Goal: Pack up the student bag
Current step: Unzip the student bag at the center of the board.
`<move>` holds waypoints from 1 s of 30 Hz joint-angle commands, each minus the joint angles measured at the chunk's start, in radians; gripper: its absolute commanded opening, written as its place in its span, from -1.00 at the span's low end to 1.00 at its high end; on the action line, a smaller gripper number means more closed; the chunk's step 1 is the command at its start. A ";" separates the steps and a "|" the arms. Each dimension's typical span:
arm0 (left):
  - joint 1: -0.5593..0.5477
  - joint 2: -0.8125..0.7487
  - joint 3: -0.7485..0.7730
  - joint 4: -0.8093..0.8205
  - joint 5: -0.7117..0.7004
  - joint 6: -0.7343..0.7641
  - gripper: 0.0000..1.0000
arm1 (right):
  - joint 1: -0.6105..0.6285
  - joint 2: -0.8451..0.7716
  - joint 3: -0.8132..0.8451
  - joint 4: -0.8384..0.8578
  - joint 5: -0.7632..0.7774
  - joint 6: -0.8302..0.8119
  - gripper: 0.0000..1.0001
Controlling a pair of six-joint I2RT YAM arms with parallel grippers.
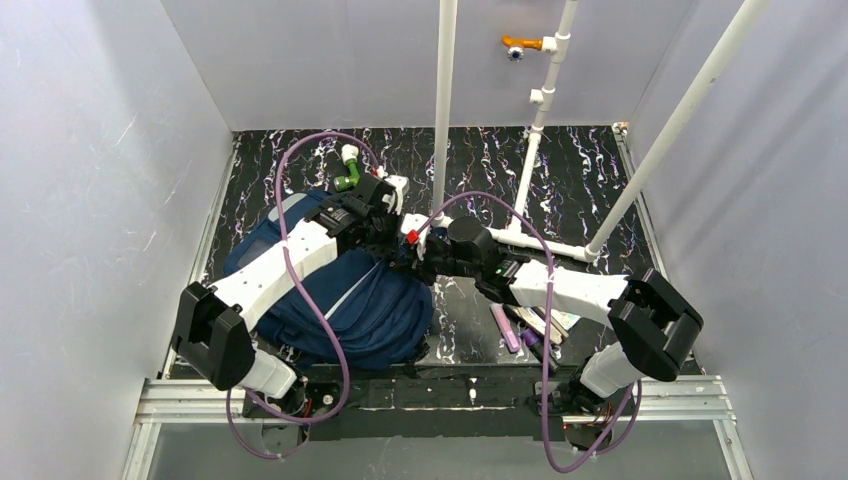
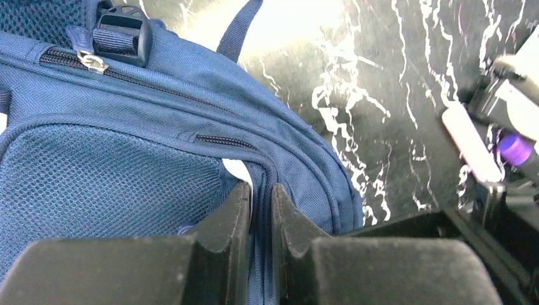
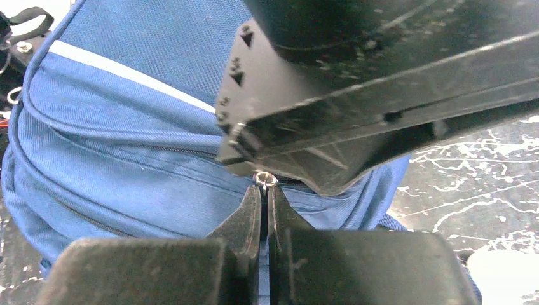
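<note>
The student bag [image 1: 365, 305], a navy-blue backpack, lies on the dark marbled table under my left arm. In the left wrist view my left gripper [image 2: 260, 188] is shut on a raised seam of the student bag [image 2: 127, 171], beside a mesh pocket [image 2: 95, 184]. My right gripper [image 3: 264, 189] is shut on a zipper pull, whose small metal ring [image 3: 266, 180] shows just above the fingertips. The black body of the left gripper [image 3: 381, 95] hangs right over that spot. From above, both grippers meet at the bag's right upper edge [image 1: 400, 250].
Several pens and markers [image 1: 525, 325] lie on the table to the right of the bag. A green and white object [image 1: 347, 175] sits behind the bag. White pipes [image 1: 445, 100] stand at the back. Grey walls close in both sides.
</note>
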 commanded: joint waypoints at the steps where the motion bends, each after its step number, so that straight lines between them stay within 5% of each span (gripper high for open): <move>1: 0.069 0.024 0.039 0.199 -0.142 -0.072 -1.00 | 0.058 -0.038 0.082 -0.054 0.006 -0.046 -0.97; 9: 0.152 0.044 0.089 0.418 -0.214 -0.111 -1.00 | 0.217 -0.023 0.073 -0.066 0.046 -0.011 -0.97; 19: 0.164 0.071 0.219 0.326 -0.213 -0.130 -1.00 | 0.329 0.100 0.117 0.027 0.192 0.043 -0.97; 30: 0.175 0.058 0.223 0.288 -0.148 -0.145 -1.00 | 0.448 0.315 0.321 0.060 0.439 -0.155 -0.97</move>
